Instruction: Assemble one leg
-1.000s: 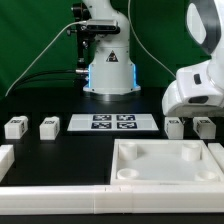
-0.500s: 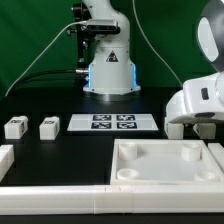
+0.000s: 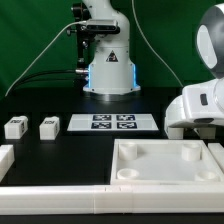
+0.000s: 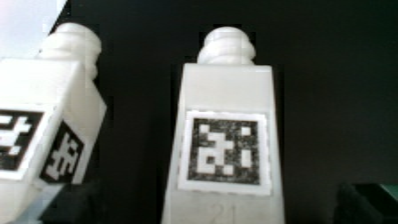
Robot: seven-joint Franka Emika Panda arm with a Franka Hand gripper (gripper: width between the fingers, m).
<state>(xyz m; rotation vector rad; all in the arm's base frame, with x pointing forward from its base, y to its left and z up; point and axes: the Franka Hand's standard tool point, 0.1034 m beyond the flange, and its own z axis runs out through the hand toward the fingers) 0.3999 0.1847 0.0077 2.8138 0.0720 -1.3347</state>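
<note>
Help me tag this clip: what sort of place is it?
Probably a robotics lab bench: green backdrop, the arm's base on a black table, the marker board, tagged white legs.

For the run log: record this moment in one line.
arm: low at exterior view's right | wrist view: leg centred, tag facing camera, second leg beside | grip: none seen | two spare legs beside marker board

backdrop: green curtain (image 3: 35,40), hanging in folds | surface: black table (image 3: 80,150) | light: even, soft

White rounded arm (image 3: 203,103), apparently blue-lit base (image 3: 108,72)
</note>
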